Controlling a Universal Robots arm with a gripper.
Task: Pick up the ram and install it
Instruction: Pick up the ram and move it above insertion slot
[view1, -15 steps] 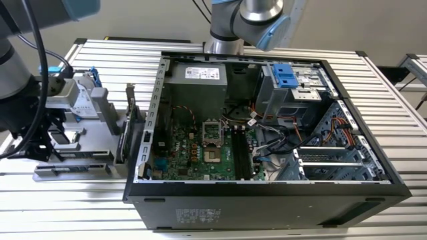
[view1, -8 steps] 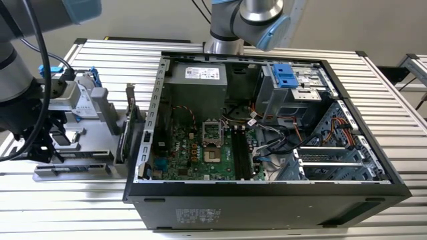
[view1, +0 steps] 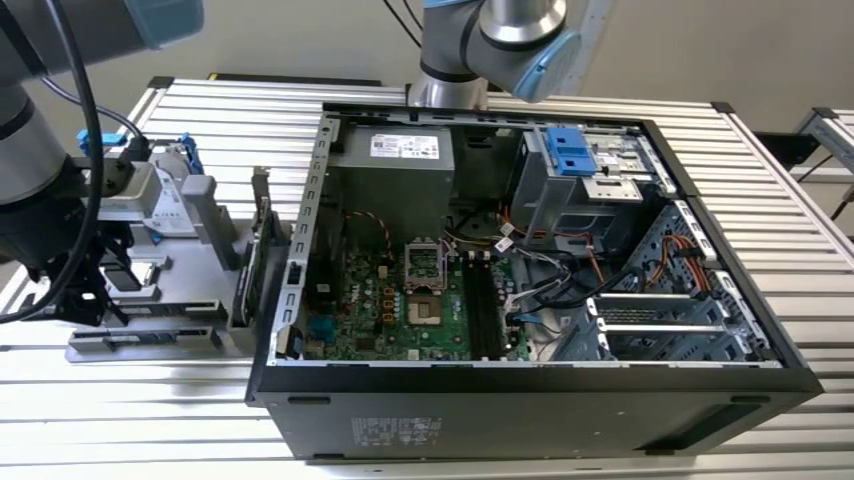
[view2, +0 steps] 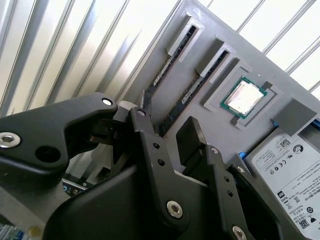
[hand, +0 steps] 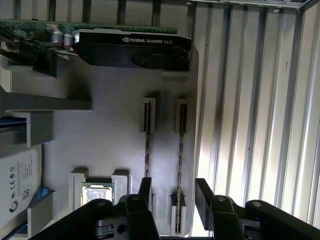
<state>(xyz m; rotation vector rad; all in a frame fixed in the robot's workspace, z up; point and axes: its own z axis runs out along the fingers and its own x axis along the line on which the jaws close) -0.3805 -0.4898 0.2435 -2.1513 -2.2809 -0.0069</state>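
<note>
We see the end effector (hand: 174, 187) spread wide and empty. Its two black, bolted fingers (hand: 202, 192) are poised on either side of the ram (hand: 179, 150) without touching it. The ram is a thin, dark stick standing on its long edge in a narrow slot of a matte grey holder (hand: 110, 125). The holder sits on the ribbed aluminium bench (view1: 787, 200) at the exterior view's left, beside the open computer case (view1: 534, 410). A second stick (hand: 147, 145) stands in the slot just beside the ram, outside the fingers. The holder also carries a square, shiny processor chip (hand: 97, 195) in a frame, a silver-labelled hard drive (hand: 17, 185) and a black graphics card (hand: 132, 47) standing upright.

We judge the work to be at the pick-up step: the ram is not yet gripped or installed. A clean grasp, in our view, calls for closing squarely on the stick's flat faces, since it is slim and its neighbour is close. Inside the case, the green motherboard (view1: 400, 300) lies exposed among loose cables.
</note>
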